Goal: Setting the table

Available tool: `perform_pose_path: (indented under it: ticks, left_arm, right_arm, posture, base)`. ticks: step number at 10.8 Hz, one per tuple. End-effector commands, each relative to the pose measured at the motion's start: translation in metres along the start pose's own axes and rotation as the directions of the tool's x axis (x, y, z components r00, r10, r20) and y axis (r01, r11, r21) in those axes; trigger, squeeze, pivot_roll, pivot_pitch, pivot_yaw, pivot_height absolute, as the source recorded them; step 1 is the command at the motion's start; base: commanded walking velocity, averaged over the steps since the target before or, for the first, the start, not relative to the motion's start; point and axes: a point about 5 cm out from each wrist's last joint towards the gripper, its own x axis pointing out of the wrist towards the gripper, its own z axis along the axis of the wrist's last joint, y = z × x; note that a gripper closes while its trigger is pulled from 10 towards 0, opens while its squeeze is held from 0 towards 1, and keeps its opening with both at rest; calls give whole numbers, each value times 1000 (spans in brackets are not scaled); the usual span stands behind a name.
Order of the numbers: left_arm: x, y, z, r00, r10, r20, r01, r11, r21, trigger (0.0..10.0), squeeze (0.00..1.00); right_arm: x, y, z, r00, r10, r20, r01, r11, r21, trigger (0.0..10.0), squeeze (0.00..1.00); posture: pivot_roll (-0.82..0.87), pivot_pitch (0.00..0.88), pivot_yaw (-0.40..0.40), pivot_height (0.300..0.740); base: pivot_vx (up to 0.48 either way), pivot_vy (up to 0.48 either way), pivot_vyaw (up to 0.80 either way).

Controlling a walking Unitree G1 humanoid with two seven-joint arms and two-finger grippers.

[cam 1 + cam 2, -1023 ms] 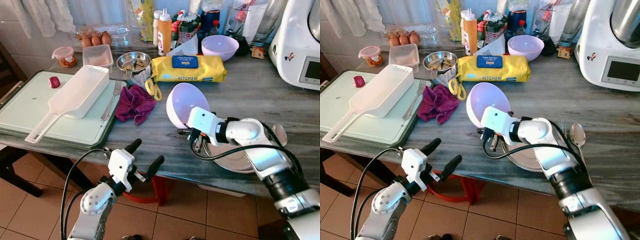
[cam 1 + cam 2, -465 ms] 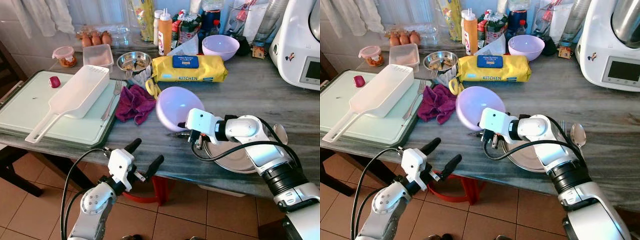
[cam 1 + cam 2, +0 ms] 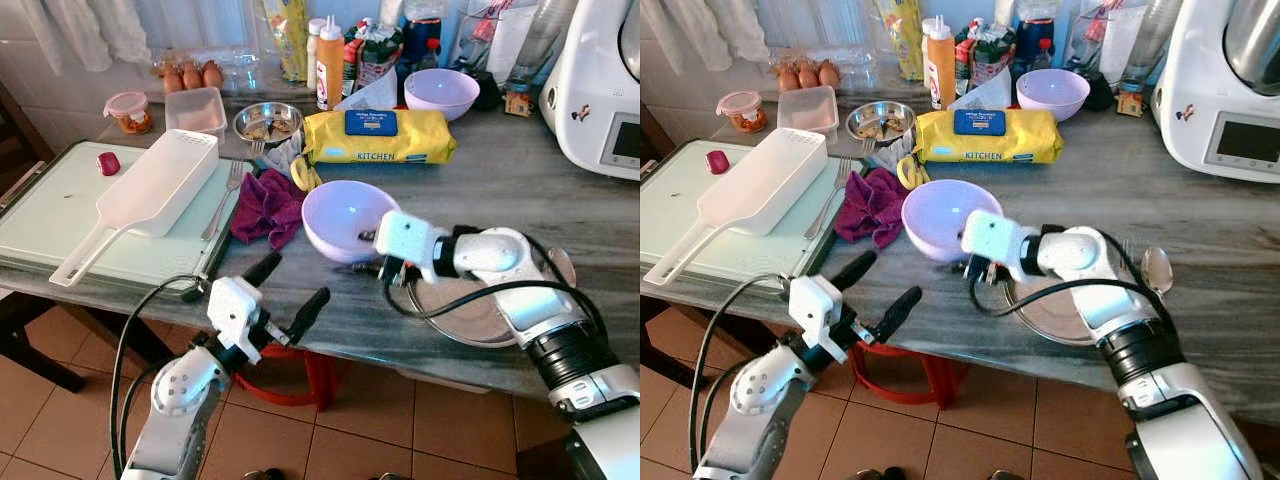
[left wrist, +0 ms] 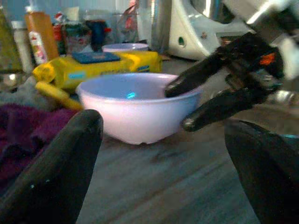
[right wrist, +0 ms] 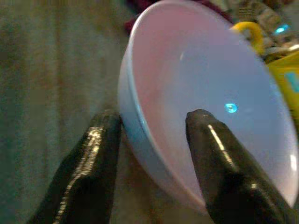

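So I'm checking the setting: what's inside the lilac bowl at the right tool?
Inside the lilac bowl, just one black finger of the right tool; the other is outside the rim. No food shows; the near wall hides some of the bottom.

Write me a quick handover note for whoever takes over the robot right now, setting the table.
Right gripper: open around the rim of the lilac bowl, one finger inside, one outside.
Left gripper: open, empty, hovering off the counter's front edge.
The bowl sits upright on the grey counter, between the purple cloth and the plate. A spoon lies beside the plate; a second lilac bowl stands at the back.
Done: bowl set down upright.
Left: draw the right gripper away, probably move the bowl nearer the plate.
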Motion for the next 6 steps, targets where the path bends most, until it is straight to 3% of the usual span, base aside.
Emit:
perform_pose_path:
  ticks: [1,3,6]
  left_arm:
    - [0,-3,3,1000,-22,-7,22,1000,2,10000,0]
    - [1,-5,7,999,-44,-23,45,999,11,10000,0]
    - [7,-3,9,999,-30,-31,30,1000,4,10000,0]
  right_arm:
    - [-4,-11,9,998,-55,33,55,998,-11,10000,1000]
    - [-7,-19,19,984,-146,100,143,989,37,10000,1000]
    - [-8,-13,23,974,-176,143,165,983,84,10000,1000]
  posture:
    - [-127,153,44,740]
    - [-129,150,52,740]
    - [-138,142,61,740]
  base:
    - [0,0,0]
    - [0,0,0]
    - [0,0,0]
